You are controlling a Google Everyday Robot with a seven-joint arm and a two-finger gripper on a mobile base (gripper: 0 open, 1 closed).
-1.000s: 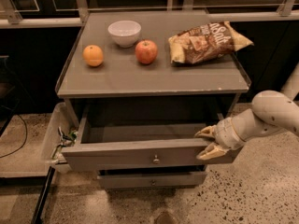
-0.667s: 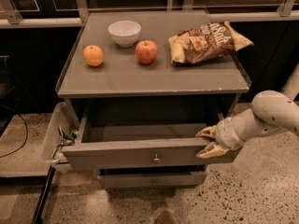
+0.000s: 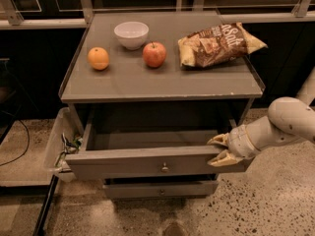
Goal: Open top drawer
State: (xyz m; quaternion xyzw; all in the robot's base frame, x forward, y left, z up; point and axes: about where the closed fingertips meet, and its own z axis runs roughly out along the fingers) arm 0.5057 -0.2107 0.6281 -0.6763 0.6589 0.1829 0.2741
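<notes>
Gripper [image 3: 218, 150] jaws spread, one finger over the rim and one in front of the right end of the top drawer [image 3: 123, 162], which stands pulled out. Knob [image 3: 164, 168] left of jaws. Chip bag [image 3: 219, 44], apple [image 3: 154, 54], bowl [image 3: 131, 34] above on the cabinet top [image 3: 162, 85].

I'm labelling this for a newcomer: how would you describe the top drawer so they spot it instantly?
Find the grey cabinet in the middle. The top drawer sits directly under its surface, with the gripper at its right end. Unlike the narrower drawer below, it is wide and stands pulled out.
</notes>
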